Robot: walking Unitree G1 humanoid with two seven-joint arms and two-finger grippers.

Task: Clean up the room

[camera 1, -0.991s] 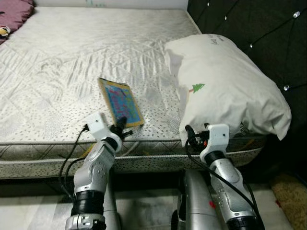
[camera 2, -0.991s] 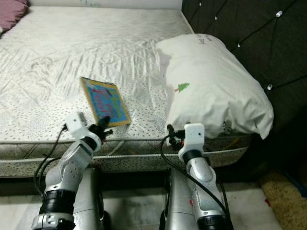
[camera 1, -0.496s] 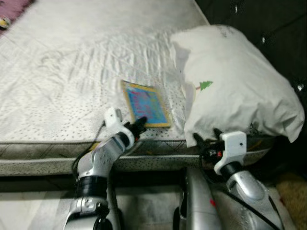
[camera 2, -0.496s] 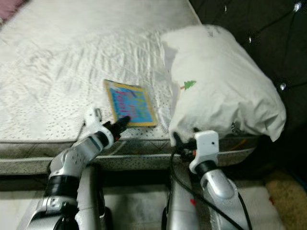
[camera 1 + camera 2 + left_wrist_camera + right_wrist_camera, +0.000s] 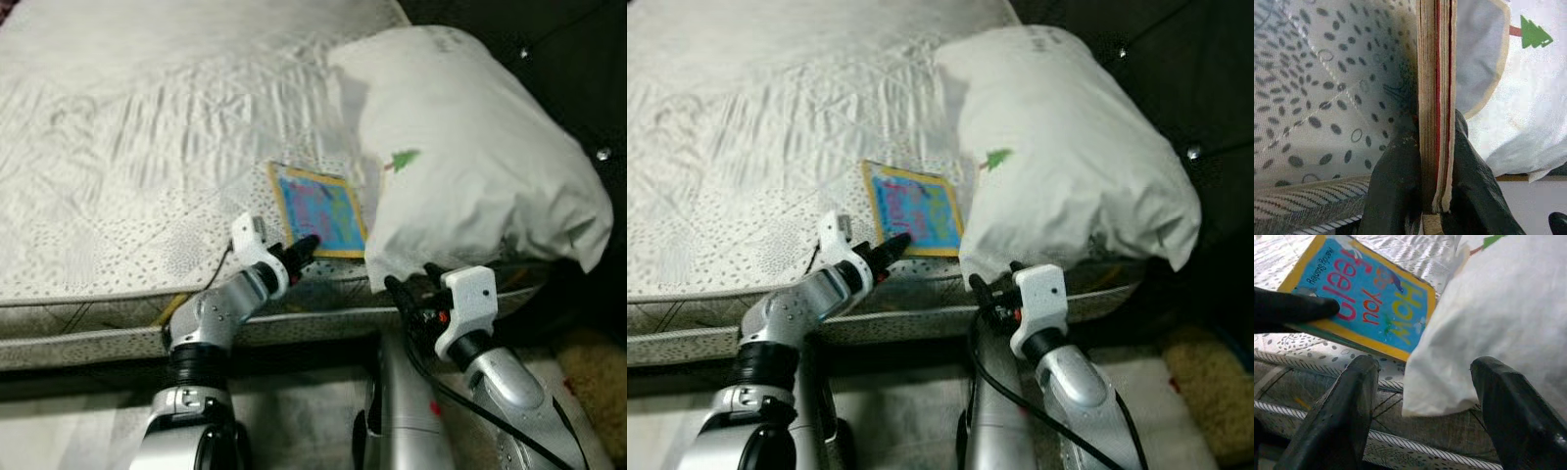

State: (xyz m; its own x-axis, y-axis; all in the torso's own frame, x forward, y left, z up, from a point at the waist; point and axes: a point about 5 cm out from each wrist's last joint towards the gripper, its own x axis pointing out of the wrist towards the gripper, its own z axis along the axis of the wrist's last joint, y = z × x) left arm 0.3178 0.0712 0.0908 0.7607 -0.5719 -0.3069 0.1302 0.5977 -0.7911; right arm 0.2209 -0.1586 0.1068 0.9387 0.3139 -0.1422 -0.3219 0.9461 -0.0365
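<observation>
The left gripper [image 5: 306, 245] had carried the picture book [image 5: 321, 208] across the bed toward the pillow [image 5: 470, 157], and the book now lay much closer to it than before. Its two black fingers [image 5: 1400, 181] pinched the book's near edge. The book sat near the mattress [image 5: 118, 147] front edge, just beside the pillow. The right gripper [image 5: 1420, 396] hung wide open below the pillow's corner. The wide white bed to the left had lots of room
</observation>
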